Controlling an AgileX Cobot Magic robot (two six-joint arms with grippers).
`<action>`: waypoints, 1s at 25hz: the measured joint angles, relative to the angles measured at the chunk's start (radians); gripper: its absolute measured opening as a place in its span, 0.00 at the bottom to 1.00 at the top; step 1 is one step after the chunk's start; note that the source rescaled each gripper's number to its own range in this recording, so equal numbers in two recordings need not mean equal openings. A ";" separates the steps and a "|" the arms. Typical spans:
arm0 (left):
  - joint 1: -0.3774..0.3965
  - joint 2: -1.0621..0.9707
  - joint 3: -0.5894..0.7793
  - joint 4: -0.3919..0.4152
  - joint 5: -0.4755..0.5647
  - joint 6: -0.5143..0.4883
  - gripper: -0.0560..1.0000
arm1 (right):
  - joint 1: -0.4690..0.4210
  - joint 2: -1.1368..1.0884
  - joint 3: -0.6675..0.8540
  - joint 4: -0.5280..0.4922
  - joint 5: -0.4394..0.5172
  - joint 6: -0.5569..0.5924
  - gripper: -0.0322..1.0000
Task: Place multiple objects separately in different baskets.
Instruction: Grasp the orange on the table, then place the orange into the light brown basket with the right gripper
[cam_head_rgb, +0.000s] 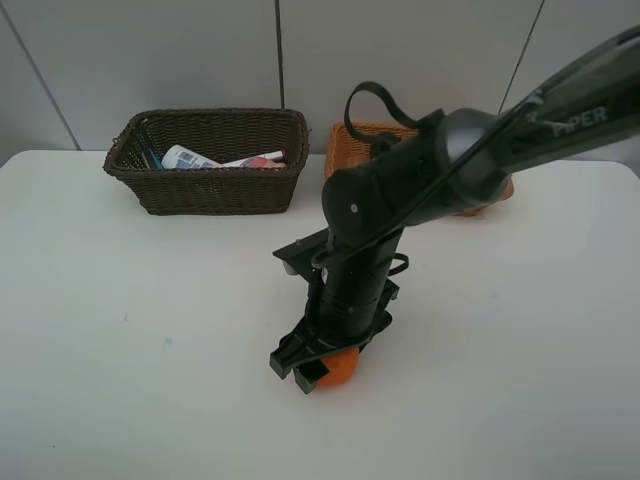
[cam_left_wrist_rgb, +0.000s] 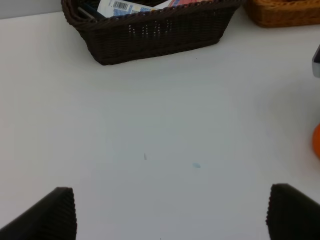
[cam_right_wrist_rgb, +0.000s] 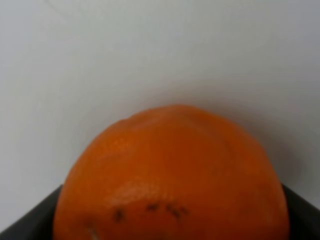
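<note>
This looks like a robot test room rather than a home: a bare, smooth white tabletop (cam_head_rgb: 120, 330) stands against plain pale grey wall panels (cam_head_rgb: 150, 60) with dark seams, and a black jointed robot arm (cam_head_rgb: 400, 190) lettered "PiPER" reaches over the staged setup.

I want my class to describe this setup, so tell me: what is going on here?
A two-armed robot is sorting small items into baskets. Its right gripper is down on the white table with an orange between its jaws; whether the grip is firm cannot be told. The left gripper is open and empty over bare table. The dark basket already holds a tube and other small items. The light basket is mostly hidden behind the arm.
</note>
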 joint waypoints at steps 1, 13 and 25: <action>0.000 0.000 0.000 0.000 0.000 0.000 1.00 | 0.000 0.000 0.000 0.000 0.000 0.000 0.76; 0.000 0.000 0.000 0.000 0.000 0.000 1.00 | 0.000 -0.012 0.000 0.000 0.021 0.000 0.76; 0.000 0.000 0.000 0.000 0.000 0.000 1.00 | -0.087 -0.222 -0.210 -0.225 0.126 0.030 0.76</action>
